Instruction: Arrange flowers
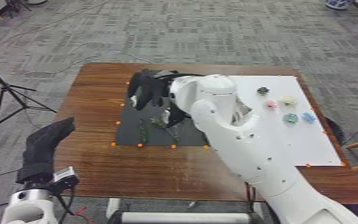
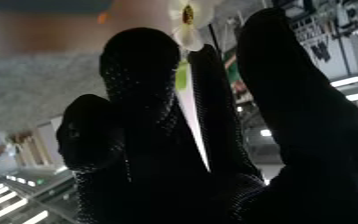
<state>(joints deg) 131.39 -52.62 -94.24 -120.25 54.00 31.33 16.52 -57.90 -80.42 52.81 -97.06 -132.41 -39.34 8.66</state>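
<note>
White flower (image 2: 189,17): bloom just past the fingertips of your right hand (image 1: 146,89), green part between the fingers, so it reads as pinched there. Its long axis runs roughly along the fingers, bloom end outward; lower stem end hidden, can't tell its tilt to the table. You have that hand at the far left part of the dark mat (image 1: 129,124). Green stems (image 1: 143,132) lie on the mat, on the near side of the hand, so the likely placing move is toward you, turning the flower to lie flat beside them. Risk: glove brushes those stems. White board (image 1: 310,146) is right of the mat, with the pink flower (image 1: 270,104) and blue flower (image 1: 309,118). Your left hand (image 1: 47,141), fingers relaxed, is near left, farther from the job.
</note>
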